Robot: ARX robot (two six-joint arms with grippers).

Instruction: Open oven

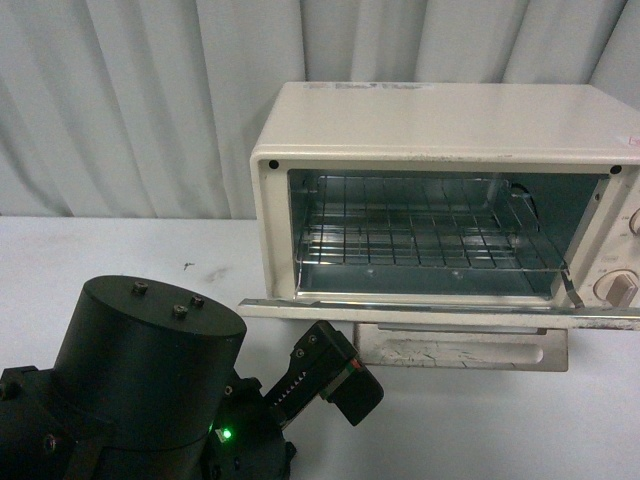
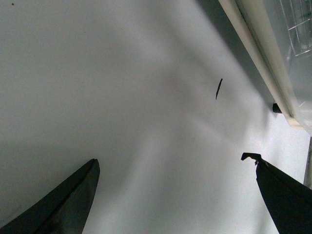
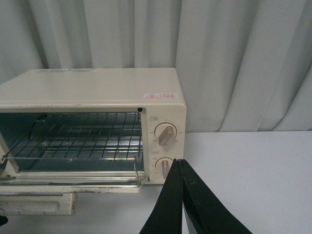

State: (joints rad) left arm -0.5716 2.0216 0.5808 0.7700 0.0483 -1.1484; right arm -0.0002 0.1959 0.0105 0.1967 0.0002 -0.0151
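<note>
oven (image 1: pixel 440 130) open | L claw (image 2: pixel 171 158) agape, nr handle (image 1: pixel 460 348) | R claw (image 3: pixel 181 165) closed

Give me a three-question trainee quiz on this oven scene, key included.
1. True or false: the door of the oven is closed.
2. What lies inside the oven? A) wire rack B) baking tray C) bread
3. Fill in: the left gripper is open over the table; the right gripper is ____.
Key: 1 false, the door hangs dropped open; 2 A; 3 shut.
</note>
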